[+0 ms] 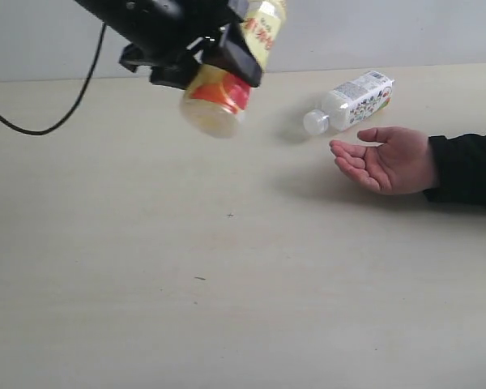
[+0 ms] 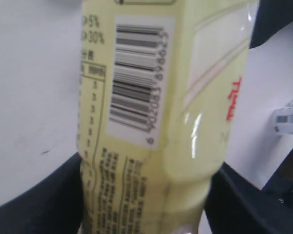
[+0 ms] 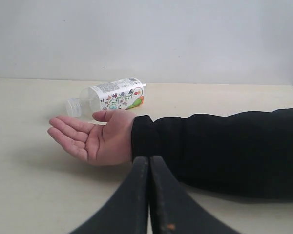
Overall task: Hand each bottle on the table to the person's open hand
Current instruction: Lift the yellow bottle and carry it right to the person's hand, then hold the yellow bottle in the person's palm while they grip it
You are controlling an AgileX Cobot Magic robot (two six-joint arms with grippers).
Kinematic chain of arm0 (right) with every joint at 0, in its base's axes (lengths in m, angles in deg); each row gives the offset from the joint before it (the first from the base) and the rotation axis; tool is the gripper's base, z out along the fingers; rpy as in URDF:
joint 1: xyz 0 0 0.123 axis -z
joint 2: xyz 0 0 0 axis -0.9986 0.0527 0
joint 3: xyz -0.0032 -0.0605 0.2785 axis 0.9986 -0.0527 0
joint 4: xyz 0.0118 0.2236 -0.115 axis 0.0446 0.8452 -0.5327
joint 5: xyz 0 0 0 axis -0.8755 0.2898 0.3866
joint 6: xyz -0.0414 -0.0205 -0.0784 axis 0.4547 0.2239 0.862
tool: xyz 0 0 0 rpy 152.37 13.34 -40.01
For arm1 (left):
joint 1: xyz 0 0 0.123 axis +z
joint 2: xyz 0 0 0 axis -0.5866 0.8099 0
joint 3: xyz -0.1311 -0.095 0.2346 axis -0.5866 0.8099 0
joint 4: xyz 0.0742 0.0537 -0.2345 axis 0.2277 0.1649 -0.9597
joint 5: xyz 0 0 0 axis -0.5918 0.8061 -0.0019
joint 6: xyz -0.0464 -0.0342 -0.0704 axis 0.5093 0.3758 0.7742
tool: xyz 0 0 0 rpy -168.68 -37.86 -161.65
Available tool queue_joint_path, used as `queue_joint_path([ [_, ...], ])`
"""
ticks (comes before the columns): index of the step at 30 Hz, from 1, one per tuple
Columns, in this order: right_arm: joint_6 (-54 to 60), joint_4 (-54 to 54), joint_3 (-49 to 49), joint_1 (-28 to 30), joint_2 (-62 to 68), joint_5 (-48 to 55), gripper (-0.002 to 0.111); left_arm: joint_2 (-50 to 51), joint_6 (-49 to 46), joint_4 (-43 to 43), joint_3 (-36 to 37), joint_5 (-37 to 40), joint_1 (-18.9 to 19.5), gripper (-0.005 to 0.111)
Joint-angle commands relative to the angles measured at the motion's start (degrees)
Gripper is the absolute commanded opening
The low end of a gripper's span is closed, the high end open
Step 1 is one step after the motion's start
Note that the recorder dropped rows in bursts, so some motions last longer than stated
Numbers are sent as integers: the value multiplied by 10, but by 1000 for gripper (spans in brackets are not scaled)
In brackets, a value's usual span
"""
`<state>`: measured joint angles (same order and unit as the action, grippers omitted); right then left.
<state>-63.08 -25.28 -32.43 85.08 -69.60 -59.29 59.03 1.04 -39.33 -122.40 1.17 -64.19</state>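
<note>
**Item 1, left hand** point(image 1: 209, 69): raised high over the bench point(image 1: 146, 308), at the upper left of my exterior view. Its black fingers are clamped on either side of the yellow bottle point(image 1: 219, 101), which hangs clear of the surface. A black cable point(image 1: 65, 113) loops down from the arm.

**Item 2, right hand** point(image 3: 149, 163): high over the bench, fingers pressed flat together with nothing between them, pointing at the black sleeve point(image 3: 219, 146).

**Item 3, surface and room:** pale beige matte bench with a few dark specks point(image 1: 231, 215). A plain pale wall point(image 1: 389, 32) stands behind.

**Item 4, yellow bottle:** long axis tilted, with the wide round end down and towards the exterior camera and the other end up towards the wall. Its barcode point(image 2: 136, 83) faces my left wrist camera.

**Item 5, whitish bottle** point(image 1: 356, 99): on its side on the bench, cap pointing left in the exterior view. It lies just beyond the person's open hand point(image 1: 385, 158), which is palm up with fingers towards the left.
</note>
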Motion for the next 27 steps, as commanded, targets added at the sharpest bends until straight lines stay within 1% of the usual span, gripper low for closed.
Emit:
queue_joint_path([
  [1, 2, 1, -3, 3, -3, 0, 0, 20, 35, -40, 6, -102, -72, 0],
  [3, 2, 1, -3, 3, -3, 0, 0, 32, 76, -38, 6, -155, -104, 0],
  [7, 2, 1, -3, 3, -3, 0, 0, 56, 153, -35, 6, -244, -152, 0],
  [12, 2, 1, -3, 3, -3, 0, 0, 97, 229, -43, 6, -336, -192, 0],
  [14, 2, 1, -3, 3, -3, 0, 0, 113, 241, -51, 2, -355, -203, 0],
  [17, 2, 1, -3, 3, -3, 0, 0, 136, 244, -55, -16, -375, -209, 0],
  [22, 2, 1, -3, 3, -3, 0, 0, 177, 255, -46, -57, -378, -215, 0],
  [27, 2, 1, -3, 3, -3, 0, 0, 218, 320, 32, -109, -378, -233, 0],
])
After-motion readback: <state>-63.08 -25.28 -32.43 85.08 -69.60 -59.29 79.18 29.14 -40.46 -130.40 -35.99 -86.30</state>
